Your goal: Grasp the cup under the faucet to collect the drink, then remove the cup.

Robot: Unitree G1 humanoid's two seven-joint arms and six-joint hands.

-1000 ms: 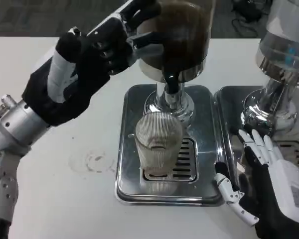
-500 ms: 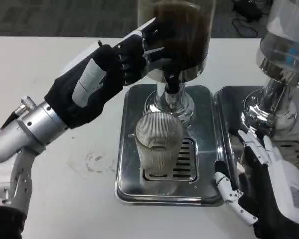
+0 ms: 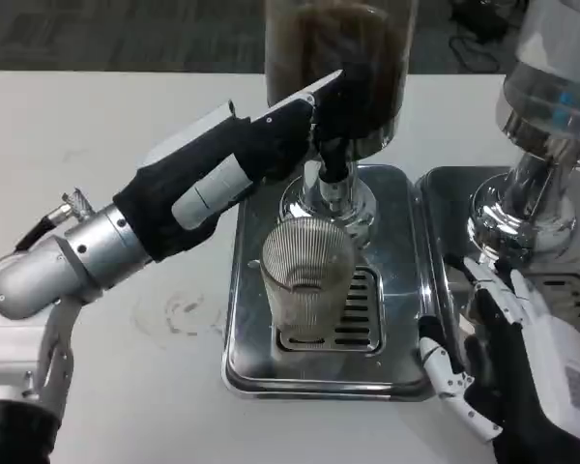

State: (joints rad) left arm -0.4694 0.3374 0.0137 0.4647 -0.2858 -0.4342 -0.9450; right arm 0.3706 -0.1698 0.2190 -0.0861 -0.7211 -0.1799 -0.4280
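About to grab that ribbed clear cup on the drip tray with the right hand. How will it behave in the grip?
The cup looks thin, clear and ribbed, so probably light and a bit squeezable; grip gently. The ribs should help against slipping. It is tall for its base and stands on the slotted grate, so a sideways nudge from the right hand may tip it.

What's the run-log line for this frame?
left hand: at faucet | right hand: open, beside tray | cup: on tray, under faucet, ungrasped

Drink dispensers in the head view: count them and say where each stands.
2. The dark-drink dispenser stands at top centre over the ribbed cup; a second dispenser stands at the right edge, partly cropped. More may lie beyond the frame.
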